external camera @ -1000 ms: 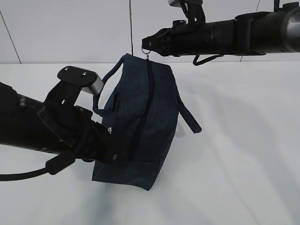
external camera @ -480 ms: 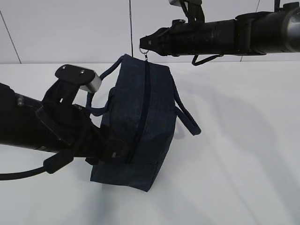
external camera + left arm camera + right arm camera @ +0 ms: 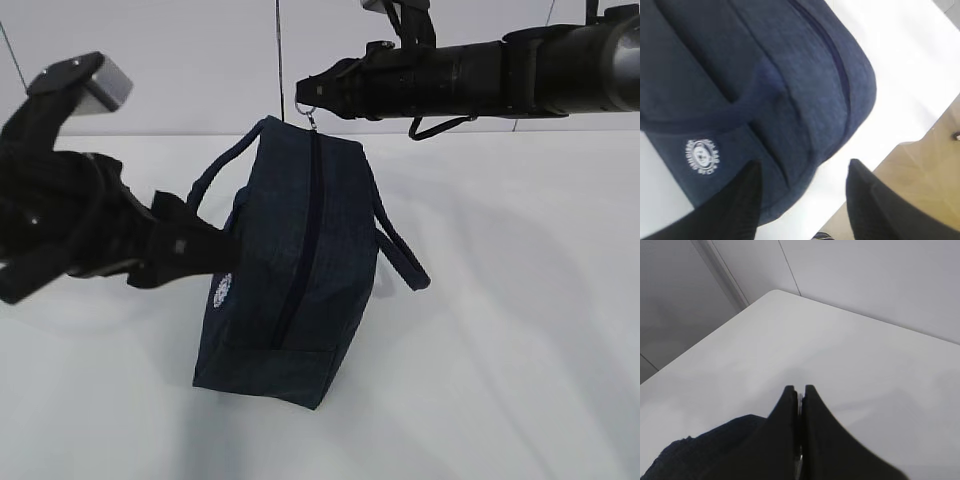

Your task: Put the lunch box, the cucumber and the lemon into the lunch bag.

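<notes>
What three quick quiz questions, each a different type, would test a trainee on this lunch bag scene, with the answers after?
1. True or false: the right gripper is shut on the zipper's metal ring pull.
2. Multiple choice: in the left wrist view, the left gripper is A) open, with the lunch bag beyond its fingers; B) clamped on a handle; C) holding the lemon.
3. Fill in: the round white logo sits on the bag's side facing the ____ arm.

Key: 1 true; 2 A; 3 left.
</notes>
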